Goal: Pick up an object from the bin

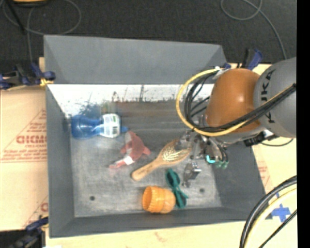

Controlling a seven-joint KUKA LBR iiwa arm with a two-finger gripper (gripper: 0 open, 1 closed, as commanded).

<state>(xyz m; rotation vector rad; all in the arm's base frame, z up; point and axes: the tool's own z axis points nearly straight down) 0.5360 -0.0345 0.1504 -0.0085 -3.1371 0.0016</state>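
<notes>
Bin [134,66] with one bottle [93,125], one brush [163,159], one cup [157,199]

Soft overhead light here: a pale bright band glares along the far wall of the bin [144,93], its floor sits dimmer, the orange cover [232,94] shows a faint sheen, and the dark ground [144,9] around swallows the light

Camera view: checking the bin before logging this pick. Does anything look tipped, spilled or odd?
The clear blue plastic bottle lies on its side at back left, and the orange ribbed cup lies tipped over at the front. No spill or damage shows.
</notes>
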